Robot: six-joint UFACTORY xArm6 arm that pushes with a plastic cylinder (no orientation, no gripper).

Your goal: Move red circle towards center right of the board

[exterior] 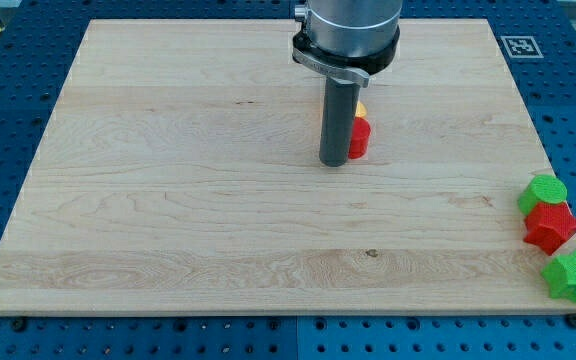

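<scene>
The red circle (360,138) sits a little above the board's middle, partly hidden behind my dark rod. My tip (333,161) rests on the board right at the red circle's left side, touching or nearly touching it. A sliver of a yellow block (361,109) shows just above the red circle, behind the rod; its shape is hidden.
The wooden board (168,200) lies on a blue perforated table. At the board's right edge stand a green circle (545,189), a red star (552,226) below it and a green star (572,276) at the bottom right. A marker tag (520,45) sits at the top right.
</scene>
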